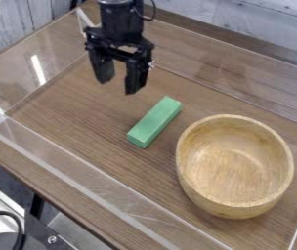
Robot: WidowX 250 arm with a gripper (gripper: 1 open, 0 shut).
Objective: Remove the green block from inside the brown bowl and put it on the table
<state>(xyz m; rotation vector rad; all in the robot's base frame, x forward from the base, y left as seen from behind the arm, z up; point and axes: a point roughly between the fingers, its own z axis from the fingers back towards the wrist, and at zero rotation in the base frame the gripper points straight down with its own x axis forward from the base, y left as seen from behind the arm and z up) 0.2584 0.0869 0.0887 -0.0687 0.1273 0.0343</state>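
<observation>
The green block (154,122) lies flat on the table (73,127), just left of the brown bowl (234,164), apart from its rim. Nothing lies inside the bowl. My gripper (117,82) hangs above and to the upper left of the block, pointing down. Its black fingers (134,76) stand open with nothing between them, and they do not touch the block.
Low clear acrylic walls (34,146) run along the table's front and left edges. Pale wooden planks (242,24) lie behind the table. Bare wood stretches between the block and the front wall.
</observation>
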